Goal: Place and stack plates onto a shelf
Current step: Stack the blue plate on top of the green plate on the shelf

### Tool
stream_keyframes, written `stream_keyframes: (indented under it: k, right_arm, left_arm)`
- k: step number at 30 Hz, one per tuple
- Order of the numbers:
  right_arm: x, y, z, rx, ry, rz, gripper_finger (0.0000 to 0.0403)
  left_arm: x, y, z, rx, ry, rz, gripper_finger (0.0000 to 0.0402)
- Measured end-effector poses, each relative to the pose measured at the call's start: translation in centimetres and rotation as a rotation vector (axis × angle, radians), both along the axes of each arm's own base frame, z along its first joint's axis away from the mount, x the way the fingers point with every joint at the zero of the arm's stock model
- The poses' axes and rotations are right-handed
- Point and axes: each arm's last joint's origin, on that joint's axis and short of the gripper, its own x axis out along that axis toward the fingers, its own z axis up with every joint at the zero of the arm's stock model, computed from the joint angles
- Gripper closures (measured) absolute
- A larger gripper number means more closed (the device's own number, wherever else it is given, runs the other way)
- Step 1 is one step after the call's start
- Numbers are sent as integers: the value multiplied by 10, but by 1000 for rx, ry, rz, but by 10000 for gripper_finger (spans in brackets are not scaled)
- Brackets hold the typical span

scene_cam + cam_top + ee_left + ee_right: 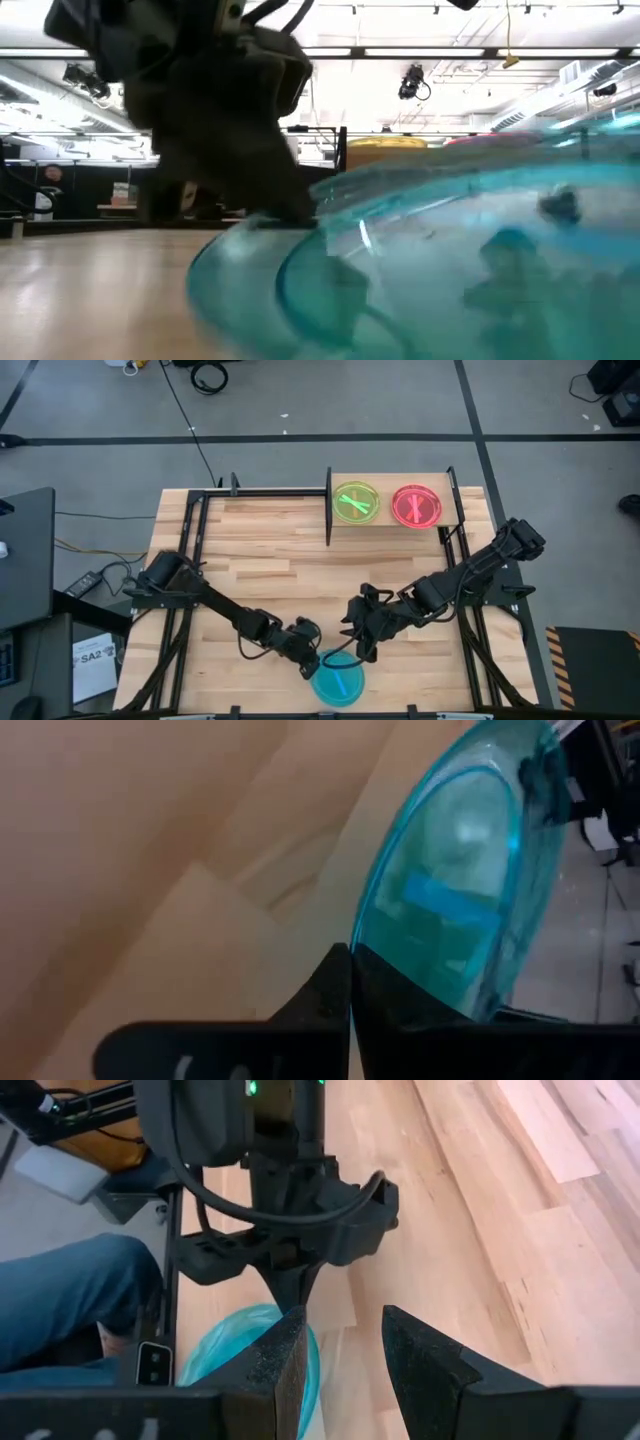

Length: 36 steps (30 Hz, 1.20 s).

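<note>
Your left gripper (309,661) fingers pinch the teal plate's (338,680) rim at the surface's near edge for lifting; the right gripper (356,643) waits spread.

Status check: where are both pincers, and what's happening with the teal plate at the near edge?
Left pincer shut on teal plate rim. Right pincer open, close beside it. Green plate and pink plate on shelf. Nothing blocking.

Three plates, one shelf

Green plate (356,502) and pink plate (416,506) lie flat, side by side on the shelf (388,482) at the table's far edge; teal plate (338,679) sits at the near edge.
</note>
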Motion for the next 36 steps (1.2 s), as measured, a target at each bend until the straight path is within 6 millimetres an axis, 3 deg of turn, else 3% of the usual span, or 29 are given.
stream_keyframes:
  k: [11, 21, 36]
  right_arm:
    - [1, -2, 0, 21, 15, 18, 265]
    - [-1, -1, -2, 42, 50, 50, 265]
    - [-2, 2, -2, 158, 98, 81, 265]
  left_arm:
    - [2, 21, 33, 53, -72, -4, 399]
    - [-9, 30, 60, 91, -82, 6, 399]
    - [-14, 33, 77, 94, -129, 12, 399]
